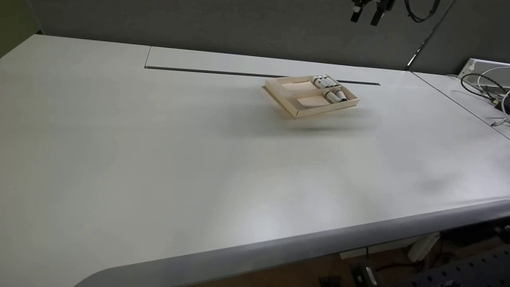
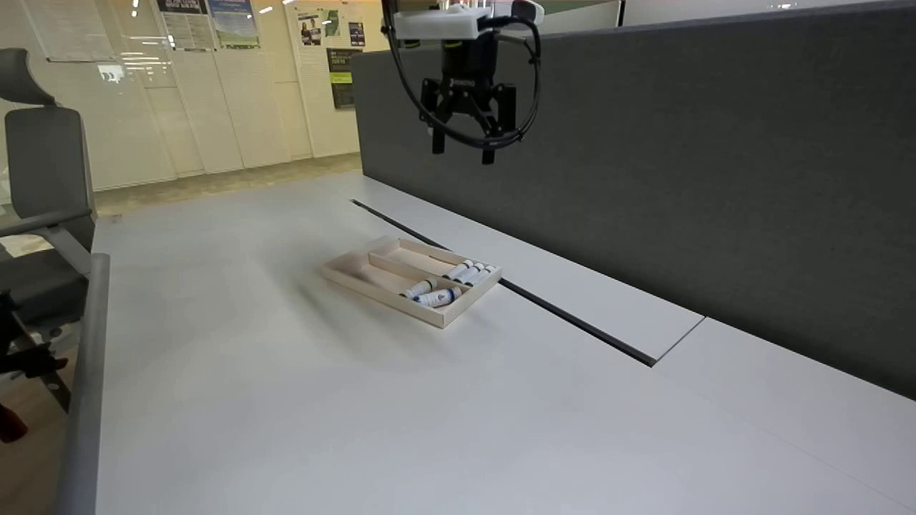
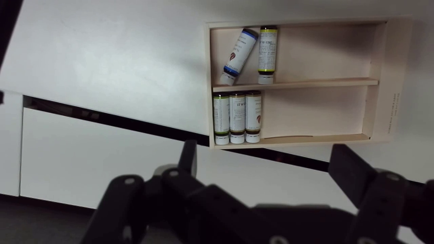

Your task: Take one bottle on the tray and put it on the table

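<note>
The gripper (image 2: 463, 154) hangs in the air well above the table (image 1: 159, 159), its fingers (image 3: 351, 174) spread wide apart & aimed down. In both exterior views the tips show against the dark grey partition (image 2: 680, 179).

The tray (image 3: 322, 51) — light wood, low rim, split lengthwise into 2 compts. by a divider (image 3: 301, 83) — sits on the table; a narrow dark strip (image 3: 152, 128) in the tabletop passes under one corner of it. One end is a wide ledge (image 3: 393, 67) w/ small print (image 3: 393, 112), too tiny to read.

5 bottles (image 2: 439, 297) lie in the tray, each on its side, white caps (image 3: 265, 79) twd. the bottom of the wrist view. Upper compt. there: a bottle w/ blue bands (image 3: 240, 52), at a slant, red mark (image 3: 232, 56) on its label, & just beside it a bottle w/ yellow bands (image 3: 268, 52), lying straight; can't tell if those 2 touch. Both have their caps near the divider. Lower compt.: 3 side by side in a row at the same end of the tray: a bottle w/ green bands (image 3: 221, 114) outermost, then a middle bottle (image 3: 237, 114) & an inner bottle (image 3: 253, 112), both w/ brownish bands. Caps of these 3 are by the tray's long rim.

In an exterior view an office chair (image 2: 50, 161) stands by the table's edge, w/ posters (image 2: 235, 23) on the wall (image 2: 261, 107) in the bkgd.; in an exterior view some cables (image 1: 489, 95) lie bunched near the view's right edge.
</note>
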Controlling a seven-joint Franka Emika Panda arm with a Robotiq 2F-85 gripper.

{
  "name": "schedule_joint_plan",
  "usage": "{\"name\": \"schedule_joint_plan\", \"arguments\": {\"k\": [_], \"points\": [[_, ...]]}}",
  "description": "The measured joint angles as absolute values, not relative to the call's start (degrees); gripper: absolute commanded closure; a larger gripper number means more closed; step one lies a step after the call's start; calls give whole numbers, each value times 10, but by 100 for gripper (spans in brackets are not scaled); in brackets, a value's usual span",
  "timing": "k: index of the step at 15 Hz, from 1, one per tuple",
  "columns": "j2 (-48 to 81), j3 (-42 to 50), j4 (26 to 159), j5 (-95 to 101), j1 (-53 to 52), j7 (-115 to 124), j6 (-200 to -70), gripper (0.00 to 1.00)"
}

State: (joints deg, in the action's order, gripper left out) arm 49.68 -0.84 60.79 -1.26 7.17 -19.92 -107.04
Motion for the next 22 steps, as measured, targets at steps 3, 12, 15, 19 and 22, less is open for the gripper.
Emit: {"name": "schedule_joint_plan", "arguments": {"k": [3, 12, 15, 19, 22], "points": [[497, -9, 616, -13, 70, -192, -1072, 0], [499, -12, 712, -35, 55, -136, -1108, 0], [520, -12, 721, -48, 60, -130, -1133, 0], [558, -12, 718, -56, 64, -123, -1156, 0], [580, -12, 713, -56, 63, -120, -1163, 0]]}}
